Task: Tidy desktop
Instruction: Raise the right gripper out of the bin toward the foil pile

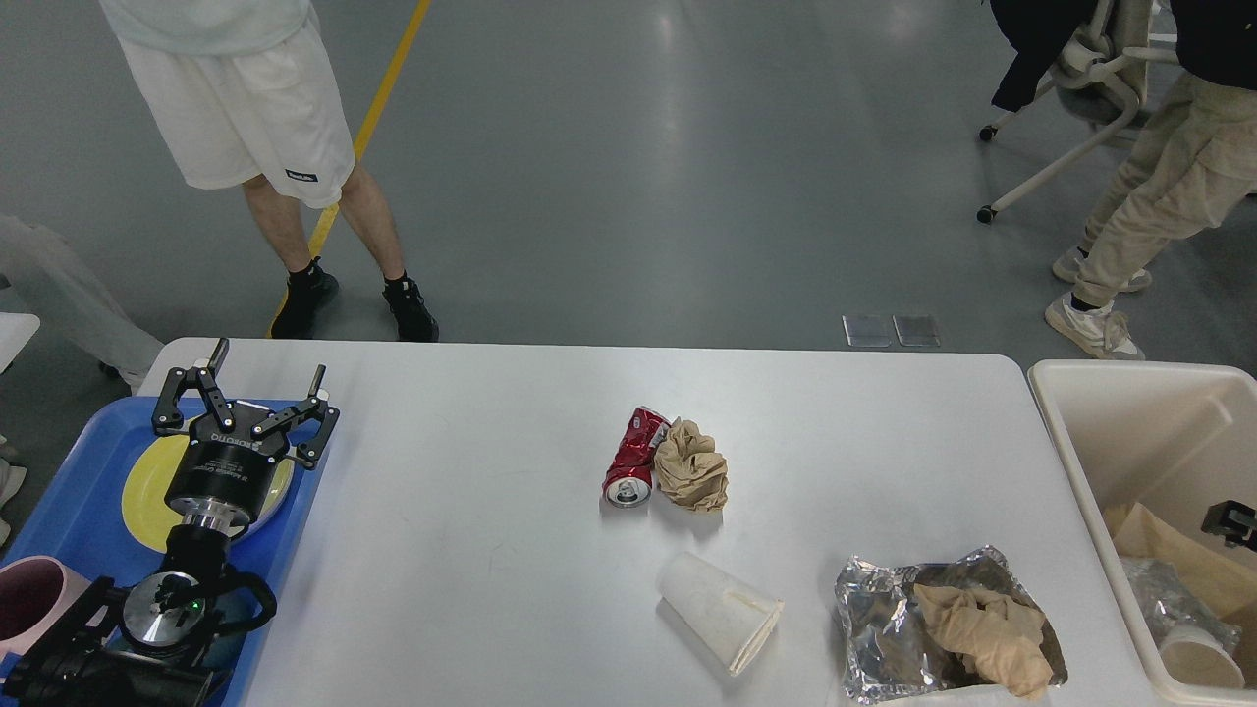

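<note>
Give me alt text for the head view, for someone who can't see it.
A white desktop holds a crushed red can, crumpled brown paper, a tipped paper cup and foil. The left end effector hangs open over a blue tray; a cream bin stands right.

Crushed red can (pixel 633 457) touching crumpled brown paper (pixel 691 478); cream bin (pixel 1129 432) at right.

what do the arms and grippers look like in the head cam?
Left arm: black, with silver metal discs at its joints, a small green light and a looped black cable. Left gripper: black cylindrical body with pale lettering and two black linkage fingers. Right gripper: only a small black piece shows.
</note>
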{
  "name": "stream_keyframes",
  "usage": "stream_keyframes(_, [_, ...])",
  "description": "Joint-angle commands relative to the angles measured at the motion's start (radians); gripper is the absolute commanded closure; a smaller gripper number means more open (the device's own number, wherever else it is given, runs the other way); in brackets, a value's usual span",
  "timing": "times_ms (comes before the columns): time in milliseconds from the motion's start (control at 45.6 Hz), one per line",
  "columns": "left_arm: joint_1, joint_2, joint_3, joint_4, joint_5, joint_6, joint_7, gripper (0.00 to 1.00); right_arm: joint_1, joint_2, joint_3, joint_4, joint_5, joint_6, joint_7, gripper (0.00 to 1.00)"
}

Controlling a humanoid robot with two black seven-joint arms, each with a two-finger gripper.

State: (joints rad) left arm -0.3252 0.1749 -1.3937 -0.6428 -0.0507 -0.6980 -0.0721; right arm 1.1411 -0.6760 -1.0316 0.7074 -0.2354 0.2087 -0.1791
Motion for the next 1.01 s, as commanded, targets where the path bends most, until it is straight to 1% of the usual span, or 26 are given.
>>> stream_keyframes(0, [0.000,0.000,-0.001,0.000,0.000,0.000,0.000,0.03,0.352,-0.010,-0.177,0.283,-0.045,0.084,-0.014,0.00])
stream_keyframes(110, [0.000,0.000,0.001,0.000,0.000,0.000,0.000,0.03,0.593,0.029,-0.269,0.447,-0.039,0.188,-0.014,0.00])
stream_keyframes(263, [0.000,0.000,0.001,0.000,0.000,0.000,0.000,0.04,0.847,0.119,-0.324,0.624,-0.036,0.360,-0.016,0.00])
stream_keyframes(329, [0.000,0.000,0.001,0.000,0.000,0.000,0.000,0.04,0.949,0.159,-0.326,0.705,-0.036,0.406,-0.014,0.00])
stream_keyframes(373, [0.000,0.000,0.001,0.000,0.000,0.000,0.000,0.03,1.002,0.171,-0.324,0.754,-0.036,0.419,-0.014,0.00])
stream_keyframes(439, [0.000,0.000,-0.001,0.000,0.000,0.000,0.000,0.03,1.068,0.188,-0.317,0.811,-0.033,0.432,-0.016,0.00])
stream_keyframes(505, [0.000,0.000,0.001,0.000,0.000,0.000,0.000,0.03,1.140,0.243,-0.317,0.882,-0.025,0.433,-0.014,0.00])
stream_keyframes(592, [0.000,0.000,-0.001,0.000,0.000,0.000,0.000,0.03,1.239,0.300,-0.303,0.967,0.030,0.431,-0.014,0.00])
stream_keyframes(680, [0.000,0.000,-0.001,0.000,0.000,0.000,0.000,0.04,1.312,0.331,-0.266,1.020,0.083,0.419,-0.013,0.00])
stream_keyframes(746, [0.000,0.000,-0.001,0.000,0.000,0.002,0.000,0.03,1.329,0.355,-0.237,1.038,0.105,0.408,-0.011,0.00])
stream_keyframes(790, [0.000,0.000,-0.001,0.000,0.000,0.002,-0.002,0.04,1.335,0.368,-0.226,1.038,0.114,0.397,-0.011,0.03])
stream_keyframes(834, [0.000,0.000,-0.001,0.000,0.000,0.002,-0.002,0.04,1.336,0.372,-0.225,1.038,0.120,0.377,-0.011,0.04])
stream_keyframes(899, [0.000,0.000,-0.001,0.000,0.000,0.000,-0.002,0.03,1.326,0.377,-0.225,1.038,0.122,0.333,-0.011,0.04])
stream_keyframes(987, [0.000,0.000,-0.001,0.000,0.000,0.000,0.000,0.03,1.272,0.380,-0.220,1.037,0.125,0.313,-0.011,0.03])
